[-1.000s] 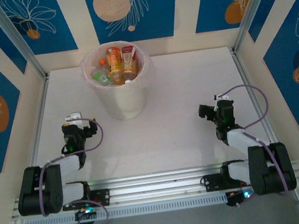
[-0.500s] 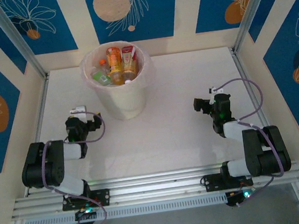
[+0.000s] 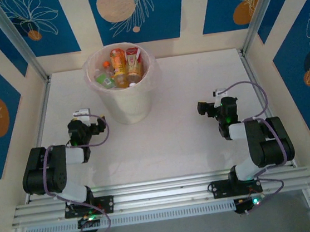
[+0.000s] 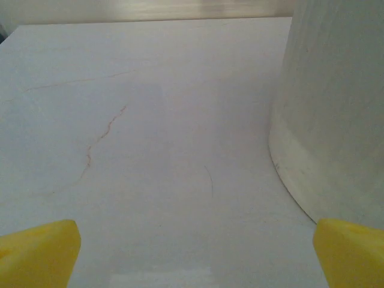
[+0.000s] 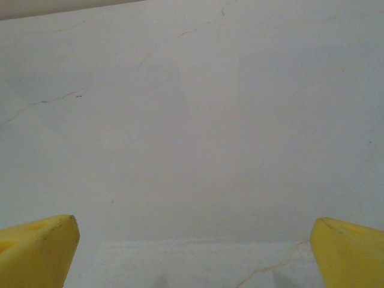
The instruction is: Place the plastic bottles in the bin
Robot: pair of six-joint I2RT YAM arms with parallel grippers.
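Observation:
The bin (image 3: 126,105), a pale round bucket, stands at the back left of the table. Several plastic bottles (image 3: 119,64), orange, red, green and clear, are piled inside it. My left gripper (image 3: 87,122) sits low over the table just front-left of the bin, open and empty. In the left wrist view its yellow fingertips (image 4: 37,252) stand wide apart around the left gripper (image 4: 195,255), with the bin's ribbed wall (image 4: 336,108) close on the right. My right gripper (image 3: 209,108) rests low at the right, open, its fingertips (image 5: 351,252) spread over bare table around the right gripper (image 5: 193,252).
The white tabletop (image 3: 180,90) has faint hairline cracks (image 4: 99,141). Blue patterned walls and metal posts (image 3: 256,20) close in the back and sides. An aluminium rail (image 3: 163,190) runs along the near edge by the arm bases.
Each gripper has slid a little forward and inward over the table. Both stay open. The bin and bottles have not moved.

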